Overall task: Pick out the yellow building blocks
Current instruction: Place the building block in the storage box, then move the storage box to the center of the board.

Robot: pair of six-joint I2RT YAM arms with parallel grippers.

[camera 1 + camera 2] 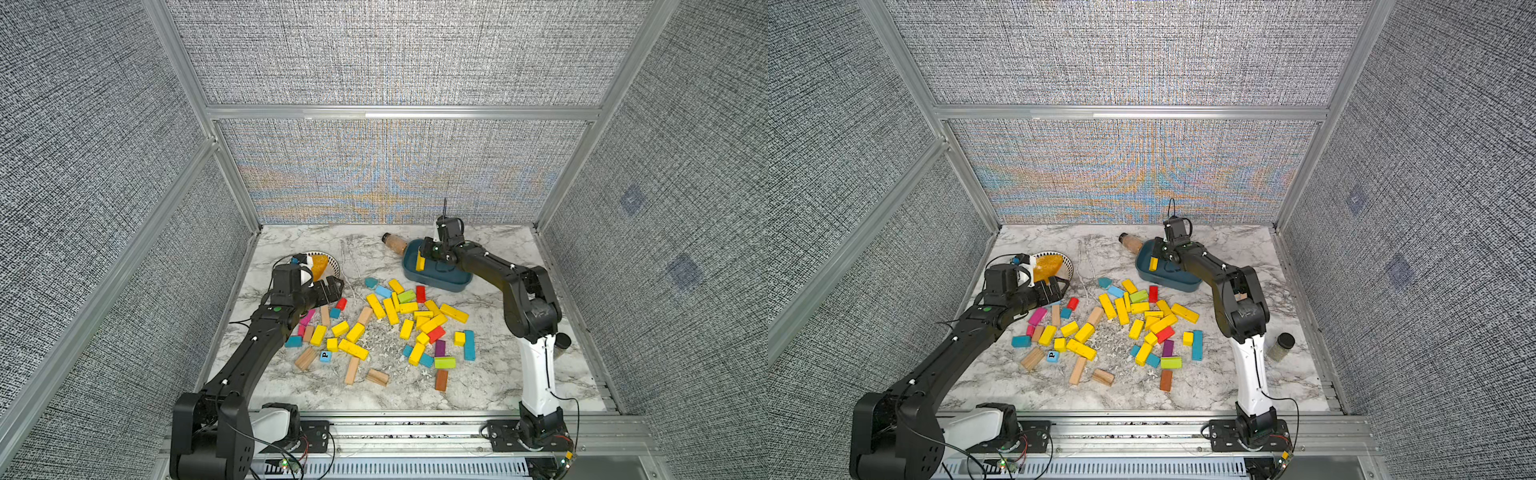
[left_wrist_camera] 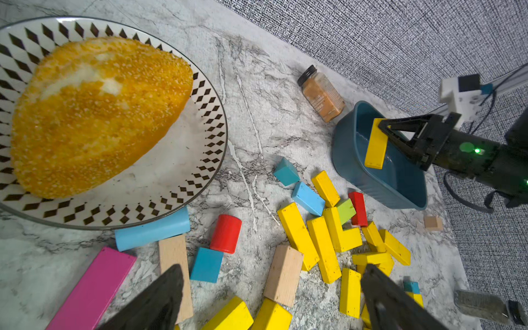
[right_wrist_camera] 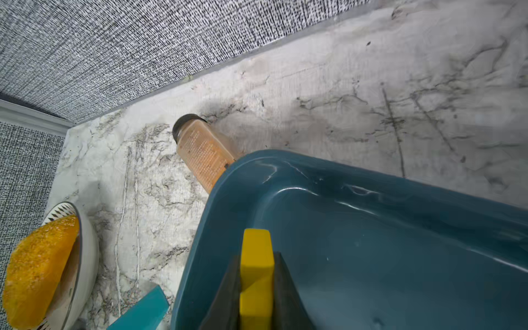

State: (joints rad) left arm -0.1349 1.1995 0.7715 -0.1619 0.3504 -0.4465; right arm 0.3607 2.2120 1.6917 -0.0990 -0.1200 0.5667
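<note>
Right wrist view: grips one yellow bar [image 3: 256, 248] in right gripper [image 3: 257, 258] over a seemingly bare teal bin [image 3: 285, 160]. Barely begun: leaves many yellow building blocks [image 1: 390, 309] scattered at seven o'clock from bin. Holds left gripper [image 2: 273, 268] wide, empty.

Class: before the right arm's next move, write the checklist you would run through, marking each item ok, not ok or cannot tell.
1. Grip: right gripper shut on the yellow bar: ok.
2. Aim: bar hangs over the teal bin's inside, not its rim: ok.
3. Landing spot: bin floor under the bar free of blocks: ok where it shows.
4. Other arm: left gripper open, empty, away from the bin: ok.
5. Neighbour: spice jar clear of the bin: cannot tell; it lies right by the rim.
6. Job done: all yellow blocks picked out: not ok; many lie on the marble table.
</note>
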